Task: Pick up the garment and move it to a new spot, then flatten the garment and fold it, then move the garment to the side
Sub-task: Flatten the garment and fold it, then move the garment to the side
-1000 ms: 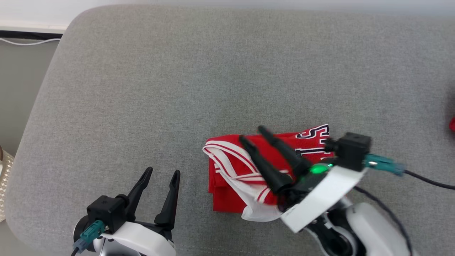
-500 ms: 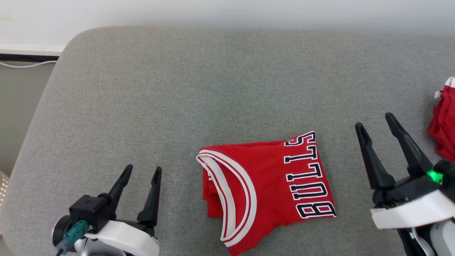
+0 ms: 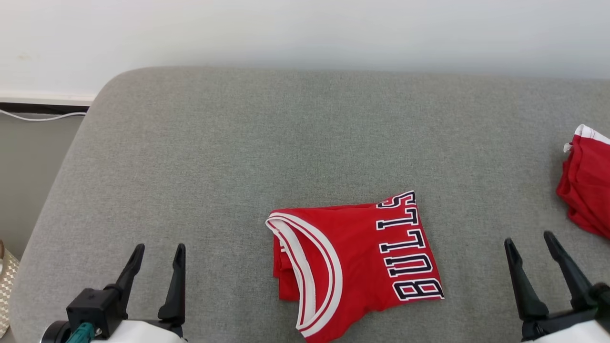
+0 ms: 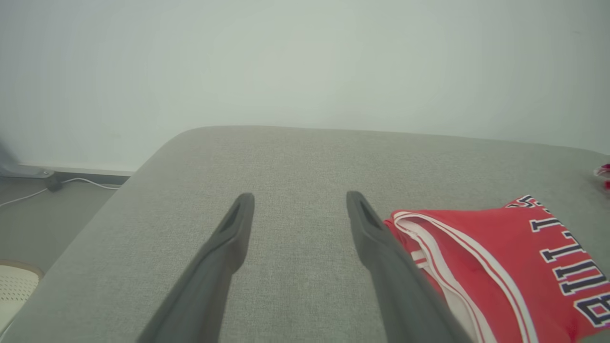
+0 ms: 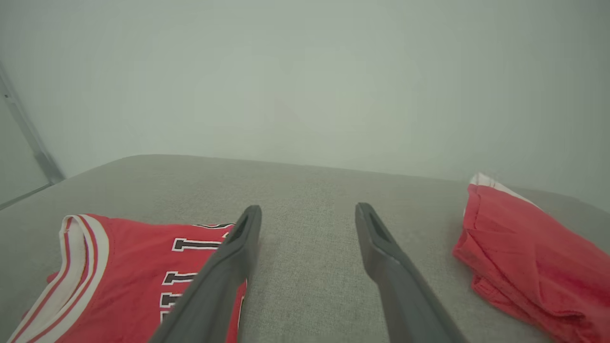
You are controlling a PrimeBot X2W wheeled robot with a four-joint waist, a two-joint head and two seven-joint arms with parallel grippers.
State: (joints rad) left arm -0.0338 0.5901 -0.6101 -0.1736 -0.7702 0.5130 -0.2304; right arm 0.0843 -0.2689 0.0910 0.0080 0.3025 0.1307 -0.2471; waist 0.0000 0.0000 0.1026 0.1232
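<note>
Red jersey lettered "BULLS" on grey cushion; left gripper, right gripper spread wide, empty

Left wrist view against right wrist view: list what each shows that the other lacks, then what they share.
Left wrist view, not the right: the open left pincer, a white cable on the floor, a pale perforated object. Right wrist view, not the left: the open right pincer, a grey upright strip at its left edge. Both: the folded red jersey on the grey cushion, the pale wall, and a second red garment, a mere sliver in the left wrist view.
</note>
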